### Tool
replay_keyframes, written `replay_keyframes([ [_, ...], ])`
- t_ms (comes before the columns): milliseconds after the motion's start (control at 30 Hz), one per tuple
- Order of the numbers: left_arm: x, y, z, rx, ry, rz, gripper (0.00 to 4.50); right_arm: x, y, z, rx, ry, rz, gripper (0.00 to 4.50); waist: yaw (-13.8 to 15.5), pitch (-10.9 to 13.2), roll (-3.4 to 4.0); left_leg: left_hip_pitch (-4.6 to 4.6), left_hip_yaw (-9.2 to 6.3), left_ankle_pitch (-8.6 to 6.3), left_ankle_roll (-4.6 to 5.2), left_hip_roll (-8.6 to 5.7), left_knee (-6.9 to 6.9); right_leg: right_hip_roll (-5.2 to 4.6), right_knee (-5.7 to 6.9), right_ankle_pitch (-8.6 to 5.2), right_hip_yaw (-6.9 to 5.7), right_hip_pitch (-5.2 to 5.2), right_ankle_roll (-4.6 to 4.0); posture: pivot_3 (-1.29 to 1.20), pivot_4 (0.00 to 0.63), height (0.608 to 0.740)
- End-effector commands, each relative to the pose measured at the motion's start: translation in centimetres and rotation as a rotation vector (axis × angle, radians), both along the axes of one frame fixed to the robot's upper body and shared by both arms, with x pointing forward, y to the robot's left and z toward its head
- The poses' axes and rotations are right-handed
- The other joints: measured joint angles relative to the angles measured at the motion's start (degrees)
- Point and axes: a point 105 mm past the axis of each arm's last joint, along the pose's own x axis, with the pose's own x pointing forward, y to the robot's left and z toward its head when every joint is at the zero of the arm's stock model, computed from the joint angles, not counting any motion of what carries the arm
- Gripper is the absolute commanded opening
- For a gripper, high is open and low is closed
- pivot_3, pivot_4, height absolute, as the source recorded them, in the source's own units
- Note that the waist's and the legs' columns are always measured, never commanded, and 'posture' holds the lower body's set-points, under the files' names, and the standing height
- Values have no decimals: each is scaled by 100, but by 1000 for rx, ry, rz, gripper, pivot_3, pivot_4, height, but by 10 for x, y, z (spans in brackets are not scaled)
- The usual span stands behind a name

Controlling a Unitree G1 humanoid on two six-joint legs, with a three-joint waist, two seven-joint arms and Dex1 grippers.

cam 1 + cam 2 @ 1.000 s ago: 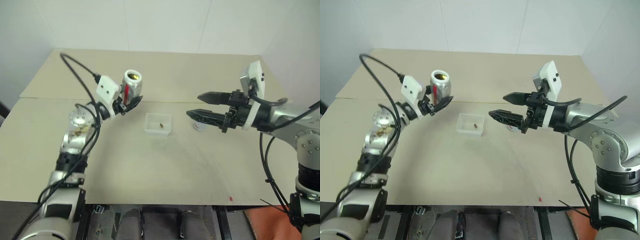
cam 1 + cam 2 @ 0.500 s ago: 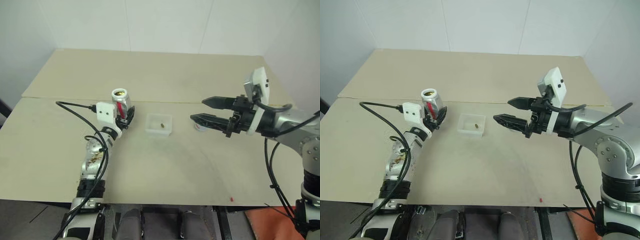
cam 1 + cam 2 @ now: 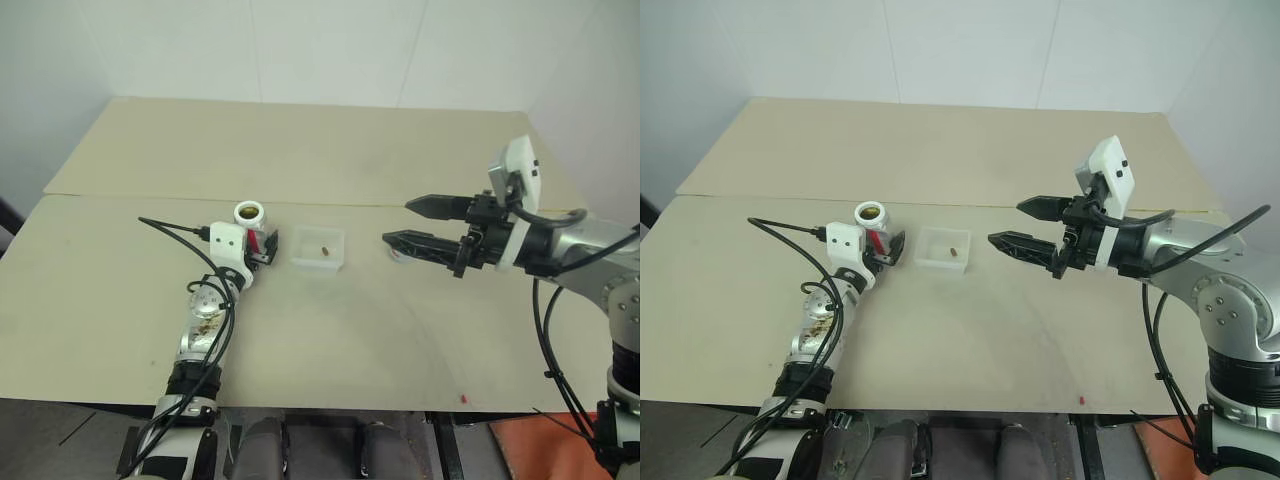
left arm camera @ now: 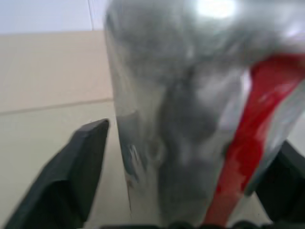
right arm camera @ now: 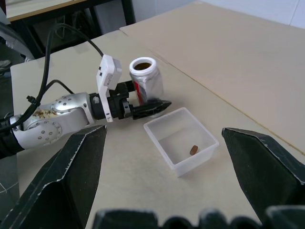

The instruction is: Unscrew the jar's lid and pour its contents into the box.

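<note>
The jar, silvery with a red stripe, stands upright and lidless on the table, just left of the box. My left gripper reaches level around its lower half. In the left wrist view a black finger stands off the jar's side by a slim gap, so the gripper is open. One brownish bit of the contents lies in the box. My right gripper hovers open and empty to the right of the box. A small pale round thing, probably the lid, peeks from under its lower finger.
The beige table has a seam running across behind the jar and box. A tiny red speck lies near the front right edge. A black cable loops from the left wrist.
My left arm came down and brought the jar from a raised tilt to standing upright on the table; its fingers eased off the jar. The right gripper shifted slightly right and toward the front.
</note>
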Motion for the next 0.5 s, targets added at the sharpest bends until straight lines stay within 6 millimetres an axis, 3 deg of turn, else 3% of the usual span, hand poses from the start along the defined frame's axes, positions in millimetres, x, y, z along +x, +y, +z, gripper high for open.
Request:
replay_keyframes([
  [33,-9,-3,13,14,-33,-28,4483,-5,-1,9,-3,-55,5,4500,0,0,0,0,0,0,0,1,0,0,0,0,-1,-1,0,0,150,740],
  [367,-54,18,27,175,64,-195,4483,-8,0,2,-15,-41,11,4500,-9,-1,2,10,0,-1,2,5,-8,1,2,0,7,1,-1,0,150,740],
  [500,-83,35,38,260,167,-402,4483,-9,-2,-2,-23,-32,15,4500,-23,-1,3,16,4,-1,1,5,-20,2,1,-1,12,-2,-2,0,150,740],
])
